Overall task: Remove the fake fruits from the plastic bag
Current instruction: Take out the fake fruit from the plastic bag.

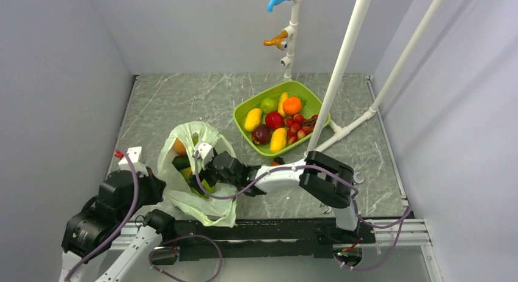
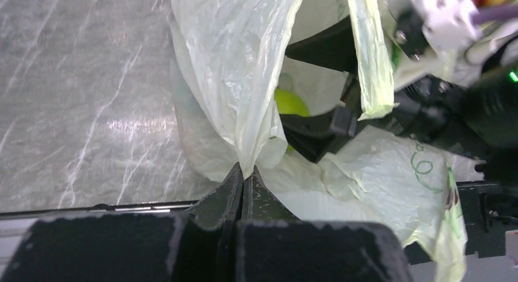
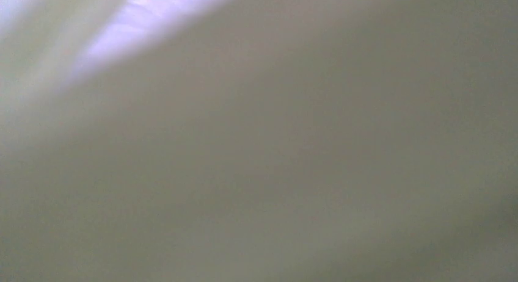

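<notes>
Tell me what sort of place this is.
Probably a lab test booth staged as a toy kitchen: plain grey walls box in a marble-look table, and white plastic pipes carry toy taps.

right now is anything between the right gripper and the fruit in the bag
Possibly bag film. The right gripper is inside the plastic bag beside a yellow-green fruit, but a fold of film drapes across it and its wrist view is all pale blur.
</notes>
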Robot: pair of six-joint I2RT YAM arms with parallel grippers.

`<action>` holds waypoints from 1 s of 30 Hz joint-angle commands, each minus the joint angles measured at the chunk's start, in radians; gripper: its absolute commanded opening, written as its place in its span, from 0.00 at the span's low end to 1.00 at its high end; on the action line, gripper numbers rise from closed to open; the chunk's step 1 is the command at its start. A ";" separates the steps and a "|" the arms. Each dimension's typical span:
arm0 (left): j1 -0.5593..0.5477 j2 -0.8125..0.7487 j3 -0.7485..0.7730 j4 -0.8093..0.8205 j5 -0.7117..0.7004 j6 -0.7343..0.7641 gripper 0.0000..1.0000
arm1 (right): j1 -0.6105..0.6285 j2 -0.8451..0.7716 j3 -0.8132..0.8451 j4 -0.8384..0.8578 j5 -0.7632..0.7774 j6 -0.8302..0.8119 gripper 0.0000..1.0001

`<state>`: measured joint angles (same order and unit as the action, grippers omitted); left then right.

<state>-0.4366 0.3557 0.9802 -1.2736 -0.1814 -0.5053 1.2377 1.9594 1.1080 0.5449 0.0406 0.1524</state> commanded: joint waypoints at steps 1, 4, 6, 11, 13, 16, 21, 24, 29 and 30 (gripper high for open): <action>-0.004 -0.030 0.071 0.069 -0.027 0.033 0.00 | -0.056 -0.013 0.119 -0.104 -0.129 -0.057 0.93; -0.003 -0.007 0.092 0.061 -0.027 0.052 0.00 | -0.058 0.028 0.165 -0.166 -0.180 -0.089 0.93; -0.003 0.003 0.099 0.063 -0.018 0.051 0.00 | -0.057 0.035 0.169 -0.176 -0.189 -0.094 0.94; -0.003 -0.018 0.086 0.090 -0.023 0.053 0.00 | -0.062 0.050 0.182 -0.247 -0.246 -0.127 0.95; -0.003 -0.019 0.078 0.099 -0.016 0.055 0.00 | -0.056 0.063 0.179 -0.277 -0.296 -0.143 0.95; -0.003 -0.017 0.057 0.112 -0.001 0.058 0.00 | -0.046 0.056 0.131 -0.274 -0.356 -0.172 0.96; -0.002 -0.032 -0.008 0.152 0.034 0.033 0.00 | -0.039 0.082 0.096 -0.249 -0.175 -0.114 0.96; -0.003 -0.053 -0.040 0.158 0.039 0.018 0.00 | -0.040 0.109 0.090 -0.224 -0.093 -0.119 0.93; -0.003 -0.065 -0.078 0.174 0.057 0.010 0.00 | -0.041 0.183 0.186 -0.304 -0.070 -0.131 0.77; -0.002 -0.062 -0.084 0.177 0.063 0.012 0.00 | -0.041 0.188 0.190 -0.300 -0.072 -0.127 0.76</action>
<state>-0.4362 0.2955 0.9100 -1.1584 -0.1509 -0.4805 1.1984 2.0975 1.2369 0.2787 -0.0864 0.0216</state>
